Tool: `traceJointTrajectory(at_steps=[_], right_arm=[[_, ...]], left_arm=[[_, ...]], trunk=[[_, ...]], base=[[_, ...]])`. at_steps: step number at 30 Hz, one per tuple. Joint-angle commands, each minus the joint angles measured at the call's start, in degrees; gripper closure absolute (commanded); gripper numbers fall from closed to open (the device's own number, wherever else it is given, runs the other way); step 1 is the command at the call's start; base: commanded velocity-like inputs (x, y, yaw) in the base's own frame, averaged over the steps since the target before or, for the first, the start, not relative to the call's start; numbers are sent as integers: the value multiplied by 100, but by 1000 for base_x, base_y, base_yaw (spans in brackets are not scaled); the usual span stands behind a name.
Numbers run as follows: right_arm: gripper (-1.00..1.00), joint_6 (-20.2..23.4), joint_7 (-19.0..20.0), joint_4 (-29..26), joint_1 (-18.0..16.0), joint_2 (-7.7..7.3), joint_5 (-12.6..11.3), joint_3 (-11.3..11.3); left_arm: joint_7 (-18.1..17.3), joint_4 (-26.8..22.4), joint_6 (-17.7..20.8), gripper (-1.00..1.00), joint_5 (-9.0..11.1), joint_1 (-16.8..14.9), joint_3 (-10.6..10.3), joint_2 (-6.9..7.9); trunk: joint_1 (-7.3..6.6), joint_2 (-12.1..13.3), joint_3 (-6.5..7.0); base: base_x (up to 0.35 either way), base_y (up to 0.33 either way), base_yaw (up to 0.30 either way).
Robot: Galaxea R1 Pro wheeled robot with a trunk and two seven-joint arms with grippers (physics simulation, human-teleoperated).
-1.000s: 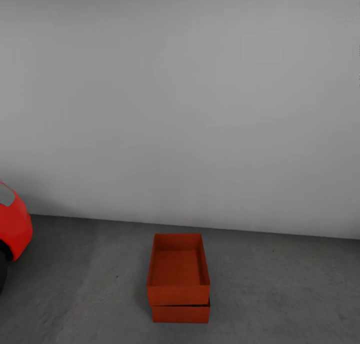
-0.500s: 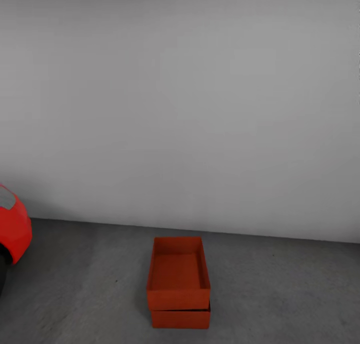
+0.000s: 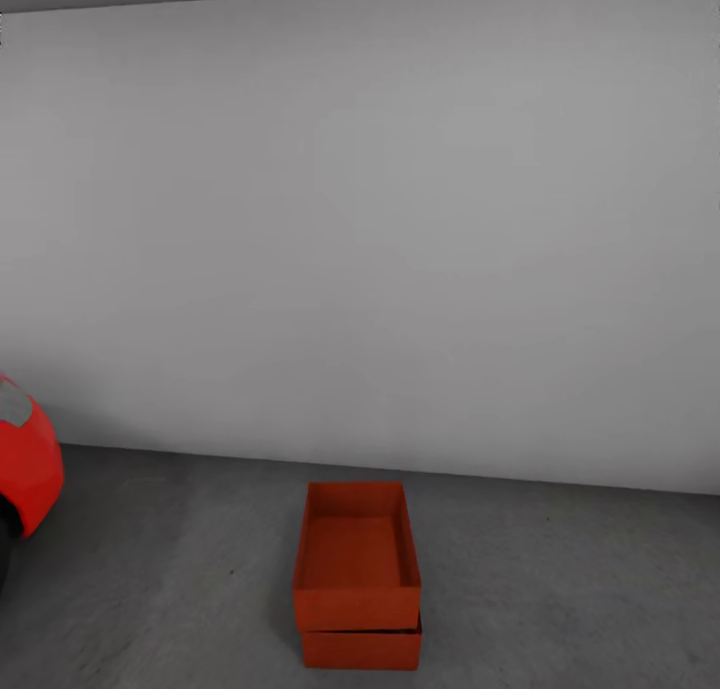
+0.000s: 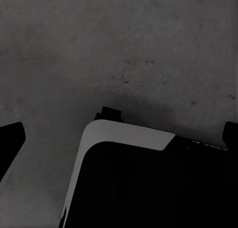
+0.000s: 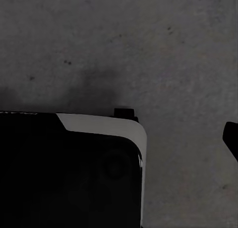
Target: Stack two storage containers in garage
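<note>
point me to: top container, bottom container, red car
top container (image 3: 356, 607): head view, its near front wall.
bottom container (image 3: 361, 650): head view, front wall showing under the top one.
red car (image 3: 30, 469): head view, its rounded body panel.

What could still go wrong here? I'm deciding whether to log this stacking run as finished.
1. The upper storage container sits slightly askew on the lower storage container, their front edges not quite parallel; a bump might shift it.
2. The stack stands in the open on the concrete floor, ahead of the robot, so driving forward could knock it.
3. The red car is parked to the left; turning that way risks contact.
</note>
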Motion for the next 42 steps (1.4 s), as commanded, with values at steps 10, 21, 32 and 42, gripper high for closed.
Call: traceJointTrajectory(at_steps=[10,21,32,42], right_arm=[[-100,-35,18,19,-9,-6,-13,24],[-100,-35,18,19,-8,-8,-13,24],[-100,-35,18,19,-8,-10,-13,24],[-100,-15,3,11,-11,-41,12,34]], left_arm=[[-6,5,-27,-100,32,-2,-19,0],[-6,5,-44,-100,37,-2,-19,1],[-6,5,-61,-100,37,-2,-19,0],[2,-6,-69,-100,17,-2,-19,7]], trunk=[[0,-5,87],[0,-5,191],[0,-5,295],[0,-5,312]], base=[[0,0,0],[0,0,0],[0,0,0],[0,0,0]])
